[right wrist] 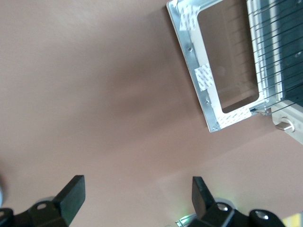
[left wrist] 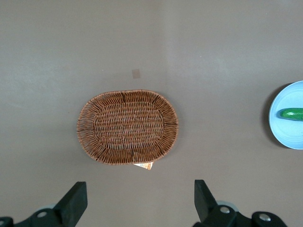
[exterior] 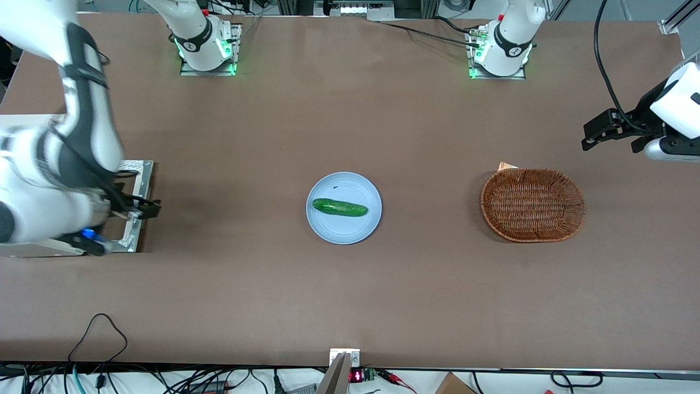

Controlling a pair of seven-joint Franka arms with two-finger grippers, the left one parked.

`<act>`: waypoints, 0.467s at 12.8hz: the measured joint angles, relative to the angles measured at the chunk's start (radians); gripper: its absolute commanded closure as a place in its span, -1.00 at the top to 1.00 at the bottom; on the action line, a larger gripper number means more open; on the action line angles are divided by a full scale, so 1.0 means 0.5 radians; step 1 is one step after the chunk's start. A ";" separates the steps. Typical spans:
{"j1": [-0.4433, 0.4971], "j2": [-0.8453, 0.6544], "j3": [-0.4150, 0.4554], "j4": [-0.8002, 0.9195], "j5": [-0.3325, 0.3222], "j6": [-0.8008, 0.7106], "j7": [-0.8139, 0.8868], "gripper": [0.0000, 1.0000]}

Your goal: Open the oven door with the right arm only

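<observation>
I see blue plate point(exterior: 343, 227) at frame centre, cucumber point(exterior: 339, 207) lying on it. Wicker basket point(exterior: 532, 204) at centre-right, paper scrap point(exterior: 505, 166) touching its upper rim.

The blurred right arm point(exterior: 65, 164) hides most of the oven point(exterior: 33, 249) and the oven door point(exterior: 143, 175). The frame edge cuts off the oven. The gripper point(exterior: 145, 209) hangs over the door's outer rim.

A brown counter point(exterior: 350, 109) is seen carrying a blue plate point(exterior: 344, 230) near its middle, a wicker basket point(exterior: 532, 204) toward the parked arm's end, and the oven point(exterior: 33, 249) at the working arm's end. The oven door point(right wrist: 208, 85) is folded down flat on the counter. The gripper point(exterior: 143, 208) is held wide open over the door's outer edge.
</observation>
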 measured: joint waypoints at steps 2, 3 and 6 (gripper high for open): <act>-0.057 -0.138 0.000 0.005 0.045 -0.040 -0.156 1.00; -0.072 -0.202 0.000 0.005 0.053 -0.073 -0.226 1.00; -0.080 -0.378 0.001 -0.051 0.054 -0.092 -0.459 1.00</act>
